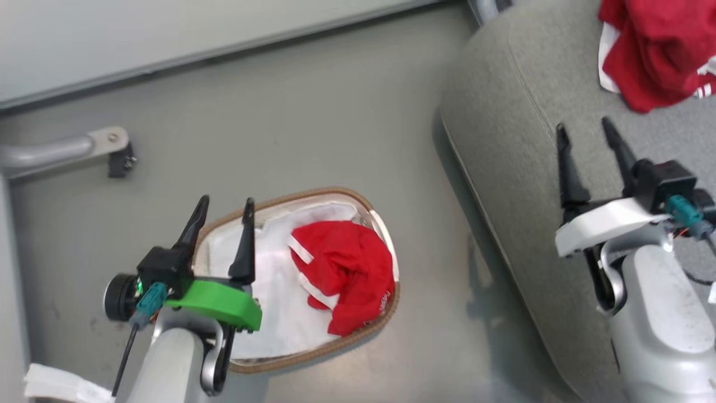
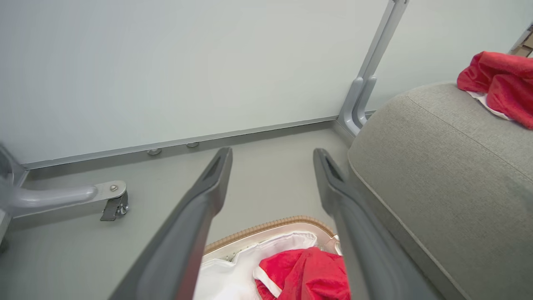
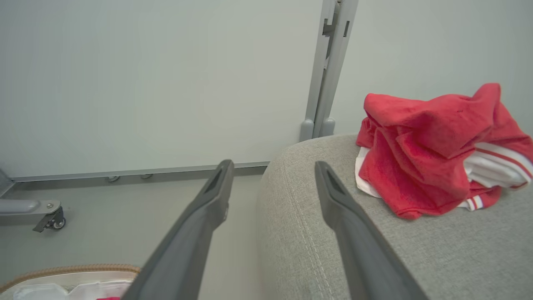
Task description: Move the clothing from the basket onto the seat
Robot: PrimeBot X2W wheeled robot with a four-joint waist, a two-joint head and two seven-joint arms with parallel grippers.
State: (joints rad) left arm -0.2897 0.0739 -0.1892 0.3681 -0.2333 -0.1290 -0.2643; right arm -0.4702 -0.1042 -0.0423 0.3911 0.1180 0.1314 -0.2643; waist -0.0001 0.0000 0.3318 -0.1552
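Inside basket [image 1: 358,336], red clothing [image 1: 344,274]

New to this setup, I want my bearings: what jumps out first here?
Bright red stands out: one crumpled red garment lies in the white-lined basket on the floor, another red-and-white garment lies heaped on the grey sofa at upper right. The left gripper hangs by the basket and the right gripper over the sofa's edge, both jaws open and empty.
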